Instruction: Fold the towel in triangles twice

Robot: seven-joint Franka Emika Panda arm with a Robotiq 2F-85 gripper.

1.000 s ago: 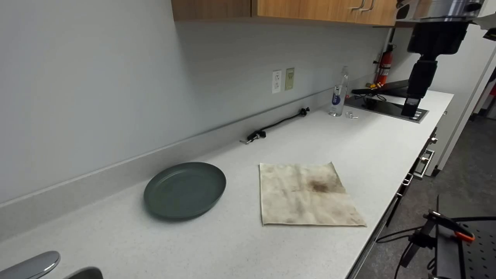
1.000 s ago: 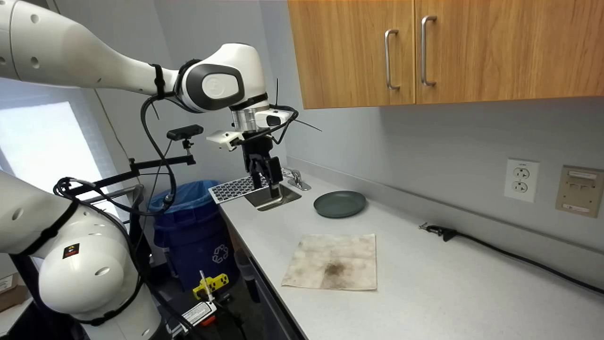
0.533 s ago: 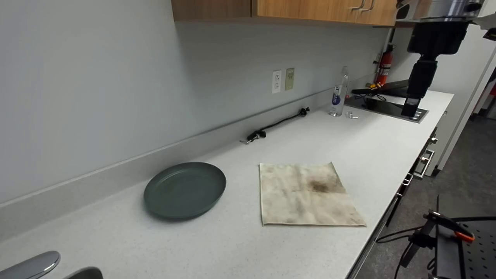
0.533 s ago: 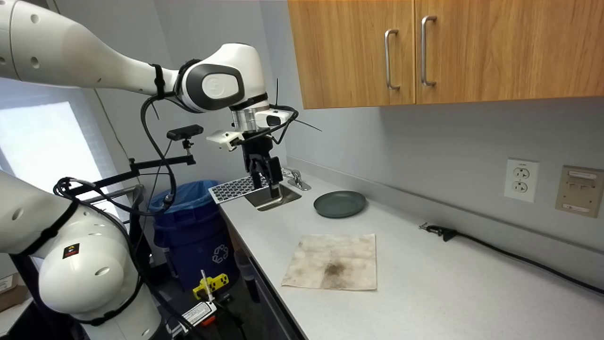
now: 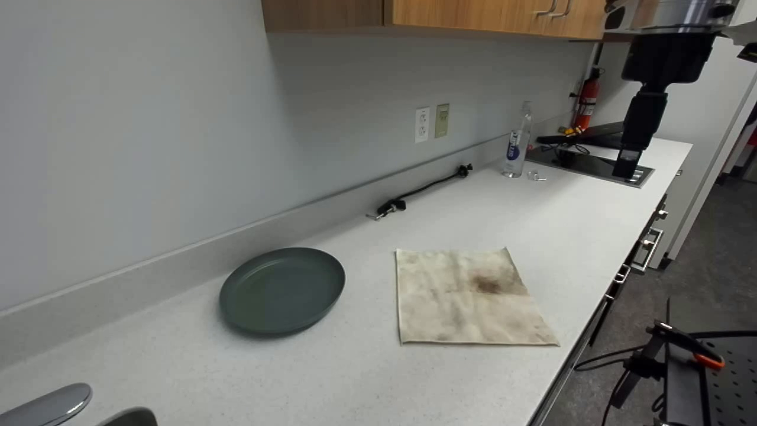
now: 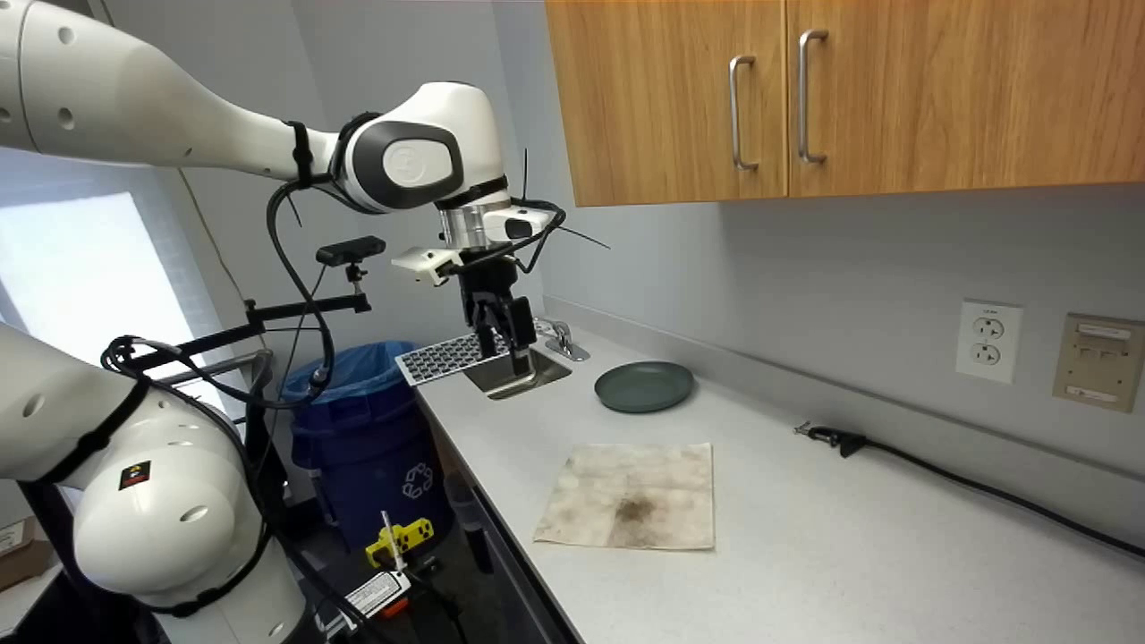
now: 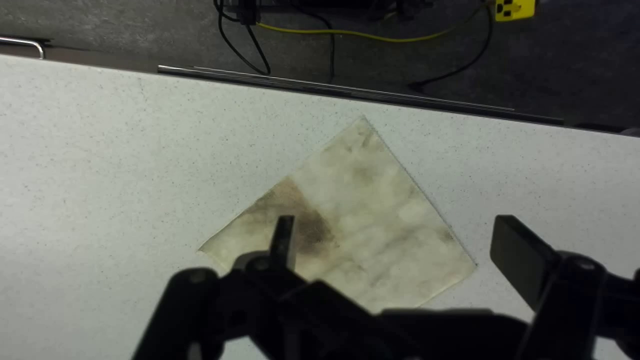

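Towel and all, the long white tabletop is where either fold could go astray: its front edge runs near one corner of the towel, so a pull that drags instead of lifting might carry that corner over the side. The towel lies flat and unfolded there, no triangle made yet, near the green plate but apart from it; a wide sweep toward the plate could nudge it. The tool hangs well above the towel, its fingers spread wide with nothing between them, so the first grasp presumably comes next. I judge that grasp the riskiest moment: a thin-looking towel flush on a hard surface offers little to pinch, so fingertips held slightly high would close on air, and too low would jam against the tabletop. Smallest of all, the corners matter most: a shallow bite on one could slip partway across, and a corner laid down wide of its opposite would skew the first triangle and, with it, the second.
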